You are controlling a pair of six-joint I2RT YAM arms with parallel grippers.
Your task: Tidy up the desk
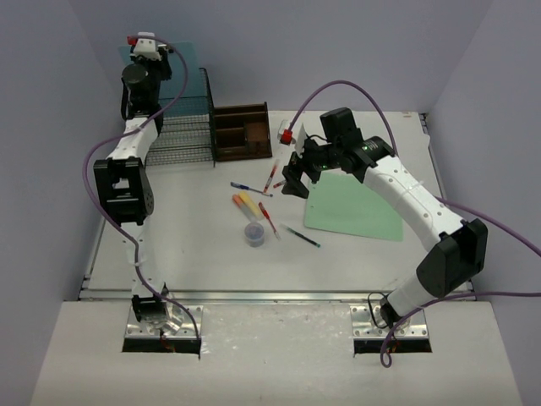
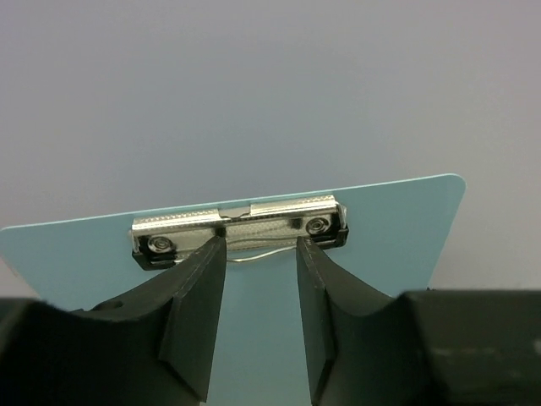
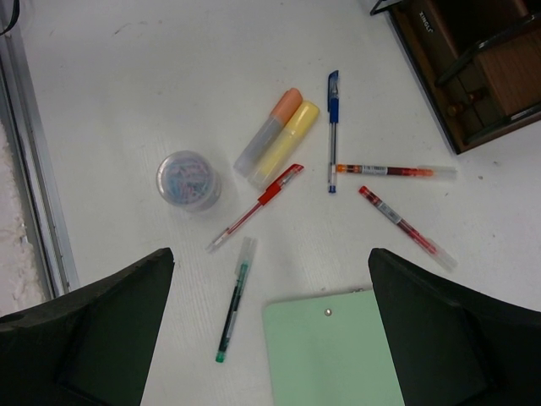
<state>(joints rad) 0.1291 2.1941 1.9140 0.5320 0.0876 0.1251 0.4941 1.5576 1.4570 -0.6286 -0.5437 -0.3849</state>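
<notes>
Right gripper (image 3: pixel 270 266) hangs spread and empty over the desk (image 3: pixel 118 76), green pen (image 3: pixel 234 298) lying below between its fingers (image 3: pixel 101 321), lengthwise across their closing line; left gripper (image 2: pixel 260 249), parted, far back

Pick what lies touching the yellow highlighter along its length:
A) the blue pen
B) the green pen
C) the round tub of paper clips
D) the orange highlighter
D: the orange highlighter lies flush against the yellow highlighter, side by side.
</notes>
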